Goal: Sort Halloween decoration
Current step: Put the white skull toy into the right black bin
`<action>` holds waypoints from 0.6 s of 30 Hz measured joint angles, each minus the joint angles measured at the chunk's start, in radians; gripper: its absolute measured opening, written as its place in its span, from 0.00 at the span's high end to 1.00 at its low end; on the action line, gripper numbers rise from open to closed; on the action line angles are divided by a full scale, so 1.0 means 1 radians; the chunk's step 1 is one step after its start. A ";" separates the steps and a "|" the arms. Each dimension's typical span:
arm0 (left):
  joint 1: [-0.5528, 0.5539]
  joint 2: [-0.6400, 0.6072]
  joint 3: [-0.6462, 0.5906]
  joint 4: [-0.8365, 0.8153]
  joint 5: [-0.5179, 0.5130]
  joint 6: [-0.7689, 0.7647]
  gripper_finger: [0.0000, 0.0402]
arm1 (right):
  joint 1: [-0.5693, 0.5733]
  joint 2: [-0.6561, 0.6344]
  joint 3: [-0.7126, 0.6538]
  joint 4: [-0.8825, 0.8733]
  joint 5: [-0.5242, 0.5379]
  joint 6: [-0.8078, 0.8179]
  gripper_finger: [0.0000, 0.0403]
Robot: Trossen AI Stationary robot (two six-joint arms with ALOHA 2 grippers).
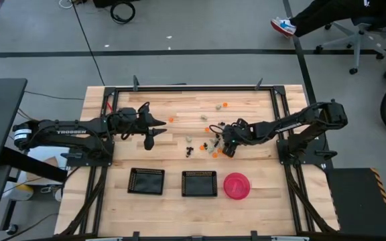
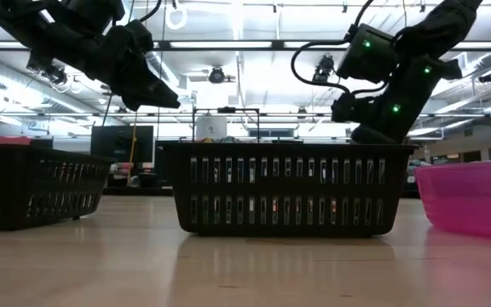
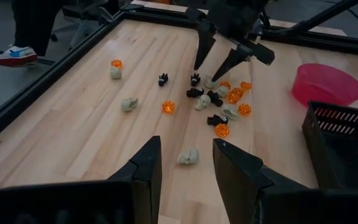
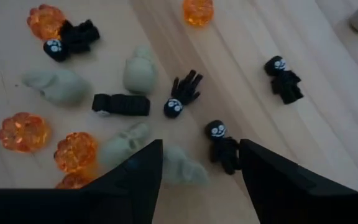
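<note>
A pale wooden desk point(image 1: 179, 144) in a dark frame was seen on a grey floor. Left of the trinket cluster, the left claw point(image 1: 151, 130) was held above bare wood, its fingers point(image 3: 146, 168) parted. The Halloween decoration point(image 1: 210, 142), small orange, black and pale pieces, lay scattered on the desk at mid-width, behind the middle mesh tray point(image 1: 200, 183). The right claw point(image 1: 228, 148) was poised at the cluster's right edge, spread wide and holding nothing. The pink bowl point(image 1: 236, 186) sat right of that tray.

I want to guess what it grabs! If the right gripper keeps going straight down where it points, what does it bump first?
Probably the pale skull trinket lying between the open right gripper fingers, though the black figure beside it is close too.
</note>
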 joint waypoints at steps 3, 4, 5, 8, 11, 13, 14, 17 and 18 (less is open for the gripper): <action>0.000 0.000 0.000 0.000 0.000 0.000 0.71 | 0.013 0.000 -0.018 0.011 -0.001 0.016 0.45; 0.000 0.000 0.000 0.000 0.000 0.000 0.71 | 0.015 0.000 -0.026 0.023 -0.003 0.020 0.45; 0.000 0.000 0.000 0.000 0.000 0.000 0.71 | 0.018 0.000 -0.035 0.037 -0.004 0.020 0.45; 0.000 0.000 0.000 0.000 0.000 0.000 0.71 | 0.019 0.000 -0.056 0.078 -0.004 0.016 0.45; 0.000 0.000 0.000 -0.001 0.000 -0.001 0.71 | 0.019 0.000 -0.064 0.082 -0.010 0.016 0.45; 0.000 0.000 0.000 -0.001 0.000 0.000 0.71 | 0.019 0.000 -0.070 0.081 -0.016 0.015 0.46; 0.000 0.000 0.000 -0.002 0.000 -0.001 0.71 | 0.019 0.000 -0.075 0.080 -0.016 0.015 0.46; 0.000 0.000 0.000 -0.003 0.000 -0.001 0.71 | 0.019 0.000 -0.095 0.082 -0.015 0.020 0.48; 0.000 0.000 0.000 -0.004 0.000 -0.001 0.71 | 0.019 -0.001 -0.101 0.093 -0.015 0.020 0.48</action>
